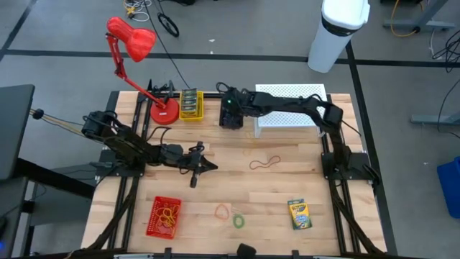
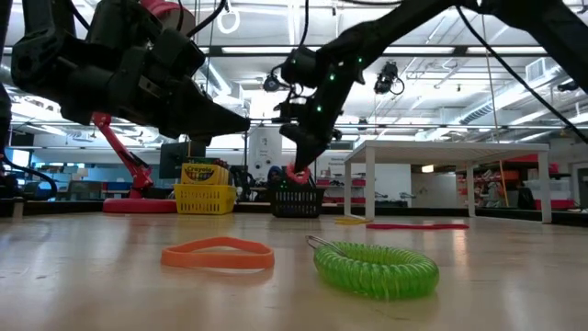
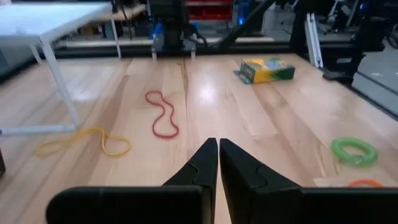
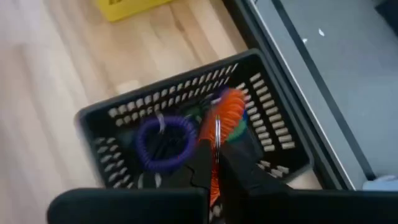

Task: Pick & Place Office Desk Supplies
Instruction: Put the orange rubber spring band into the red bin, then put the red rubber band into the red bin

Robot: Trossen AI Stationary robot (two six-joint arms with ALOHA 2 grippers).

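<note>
Nearest the low camera, a green coil loop and an orange band are seen on the table. An orange coil is pinched by the closed right gripper above the black basket, where a purple coil lies. The left gripper is held shut and empty over mid-table

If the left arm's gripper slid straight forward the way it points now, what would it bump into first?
Probably the right arm's mount or the rail at the table's far side, straight ahead of the shut left gripper. Depth is hard to judge.
</note>
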